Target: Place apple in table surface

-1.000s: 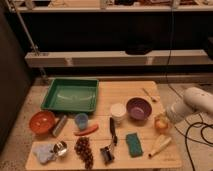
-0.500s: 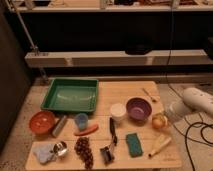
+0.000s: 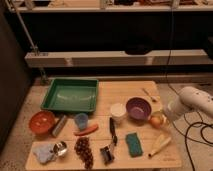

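The apple (image 3: 157, 120), small, round and yellow-orange, is at the right edge of the tan slatted table surface (image 3: 125, 92), just right of the purple bowl (image 3: 138, 108). My gripper (image 3: 163, 119) reaches in from the right on a white arm (image 3: 196, 102) and is partly open by the apple, a little above the tabletop. I cannot tell whether the apple touches the wood.
A green tray (image 3: 70, 95) sits at the back left. An orange bowl (image 3: 41, 121), can (image 3: 59, 125), blue cup (image 3: 81, 120), carrot (image 3: 86, 131), white cup (image 3: 118, 111), grapes (image 3: 84, 150), green sponge (image 3: 133, 144) and a pale long item (image 3: 160, 145) crowd the front. Cables lie on the floor at right.
The apple and my gripper have shifted slightly left, further in over the table edge toward the purple bowl. Nothing else has moved.
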